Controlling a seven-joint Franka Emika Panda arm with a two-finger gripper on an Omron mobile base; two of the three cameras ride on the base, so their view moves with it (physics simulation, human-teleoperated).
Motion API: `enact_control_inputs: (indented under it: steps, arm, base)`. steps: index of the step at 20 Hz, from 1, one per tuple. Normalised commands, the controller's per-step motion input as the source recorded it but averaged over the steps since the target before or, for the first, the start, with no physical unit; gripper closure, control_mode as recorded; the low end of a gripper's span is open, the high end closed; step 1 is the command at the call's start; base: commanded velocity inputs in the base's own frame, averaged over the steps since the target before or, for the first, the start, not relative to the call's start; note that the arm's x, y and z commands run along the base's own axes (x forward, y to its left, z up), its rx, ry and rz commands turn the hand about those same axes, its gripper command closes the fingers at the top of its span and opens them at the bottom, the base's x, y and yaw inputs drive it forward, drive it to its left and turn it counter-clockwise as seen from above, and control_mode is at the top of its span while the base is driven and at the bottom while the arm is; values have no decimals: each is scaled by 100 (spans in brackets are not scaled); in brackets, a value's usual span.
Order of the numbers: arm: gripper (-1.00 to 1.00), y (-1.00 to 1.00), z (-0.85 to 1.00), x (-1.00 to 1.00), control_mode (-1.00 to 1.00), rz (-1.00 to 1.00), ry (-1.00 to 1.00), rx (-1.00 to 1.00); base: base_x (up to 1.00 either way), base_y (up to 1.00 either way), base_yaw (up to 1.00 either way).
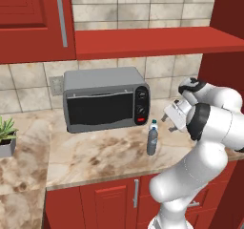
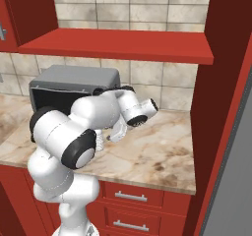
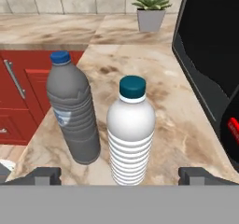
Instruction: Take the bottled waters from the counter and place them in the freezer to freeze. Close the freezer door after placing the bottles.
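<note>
Marbled tabletop (image 1: 95,161) over red cabinet fronts (image 1: 109,204), tiled wall behind, red shelf (image 2: 123,45) above. Grey microwave (image 1: 105,99) sits at the back edge of the tabletop, against the wall. Small potted plant (image 1: 5,136) far along the tabletop toward the left corner; in the hand view it shows at the top (image 3: 150,6).

Two bottles stand upright on the tabletop in front of the microwave's control-panel end, between it and the front edge. Hand view: grey bottle (image 3: 74,111) with blue cap nearer the front edge, white bottle (image 3: 130,134) with teal cap just beside it, apart or touching not clear. Left base view shows one slim bottle (image 1: 152,137) clearly, just past the microwave's corner.

End effector (image 3: 119,176) spread wide, holding nothing; dark fingertips (image 3: 44,175) at either side low in the hand view, white bottle between them but not gripped. Arm reaches low over the tabletop from the right end, hand (image 1: 175,112) level with the bottles.
</note>
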Motion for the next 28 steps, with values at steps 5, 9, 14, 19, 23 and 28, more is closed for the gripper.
enact_control_inputs:
  steps: [5,9,14,19,23,28]
  arm:
    - [-100,10,-6,3,-100,0,-9,1]
    - [-100,17,-2,4,-100,0,0,4]
    - [-100,33,-3,0,-100,0,0,0]
    - [-100,36,-4,0,-100,0,4,0]
    - [-100,13,0,-10,-100,0,0,0]
    - [-100,0,0,-37,-100,0,0,3]
  base:
    - [0,0,0]
    - [0,0,0]
    - [0,0,0]
    - [0,0,0]
    - [0,0,0]
    - [0,0,0]
